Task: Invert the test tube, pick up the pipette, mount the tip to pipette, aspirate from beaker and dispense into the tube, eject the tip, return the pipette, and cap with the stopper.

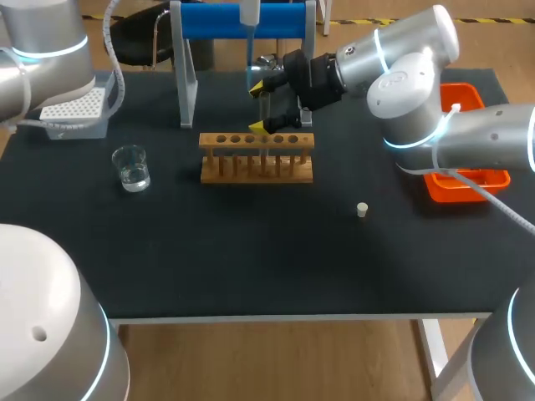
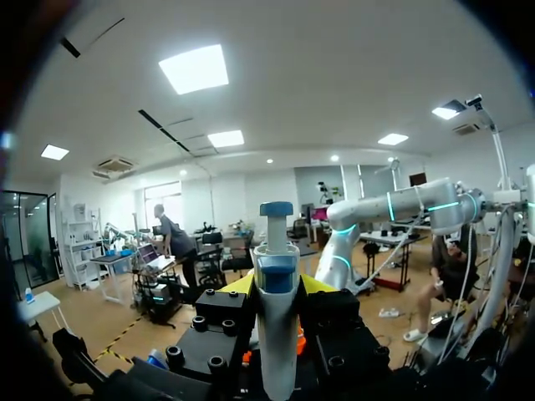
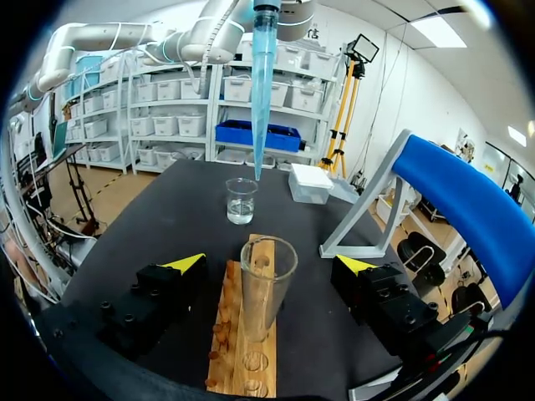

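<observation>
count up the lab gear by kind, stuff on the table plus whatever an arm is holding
glass vessels: 2 (beaker, test tube)
stands and racks: 2 (blue stand, wooden rack)
boxes and trays: 2 (tip box, orange tray)
pipette: 1
pipette tip: 1
stopper: 1
total: 9

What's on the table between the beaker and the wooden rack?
Nothing; the head view shows only bare black table between the beaker and the wooden rack.
</observation>
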